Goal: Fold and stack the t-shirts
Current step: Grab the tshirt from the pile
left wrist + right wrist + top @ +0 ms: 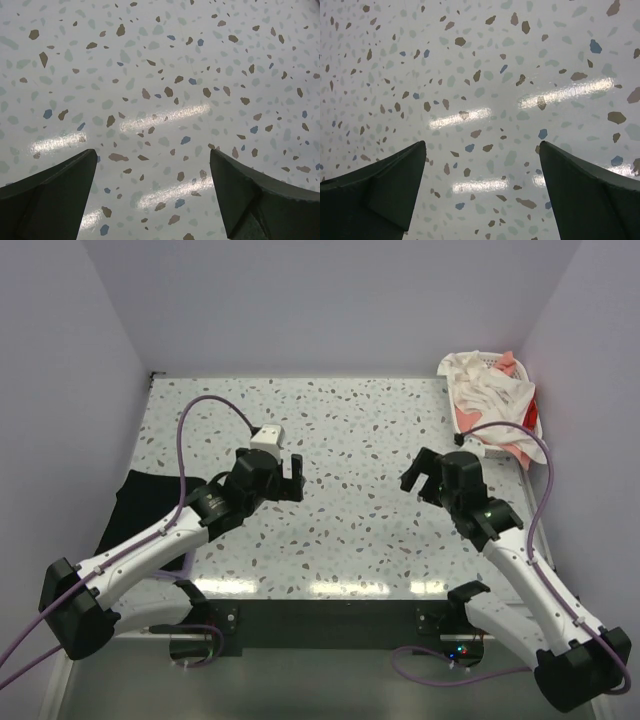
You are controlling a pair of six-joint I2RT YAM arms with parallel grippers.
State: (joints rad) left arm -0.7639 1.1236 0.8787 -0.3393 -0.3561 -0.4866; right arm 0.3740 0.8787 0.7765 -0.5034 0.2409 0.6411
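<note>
A black t-shirt (140, 502) lies flat at the table's left edge, partly under my left arm. A crumpled cream-white t-shirt (482, 385) and a salmon-pink one (512, 366) are heaped in the basket at the back right. My left gripper (297, 477) hovers open over bare table left of centre, to the right of the black shirt. My right gripper (413, 472) hovers open right of centre, in front of the basket. Both wrist views, left gripper (153, 151) and right gripper (482, 143), show only speckled tabletop between the spread fingers.
The white lattice basket (497, 451) stands against the right wall at the back. Lavender walls close the table on the left, back and right. Purple cables loop from both arms. The speckled tabletop (350, 420) stretches between the grippers.
</note>
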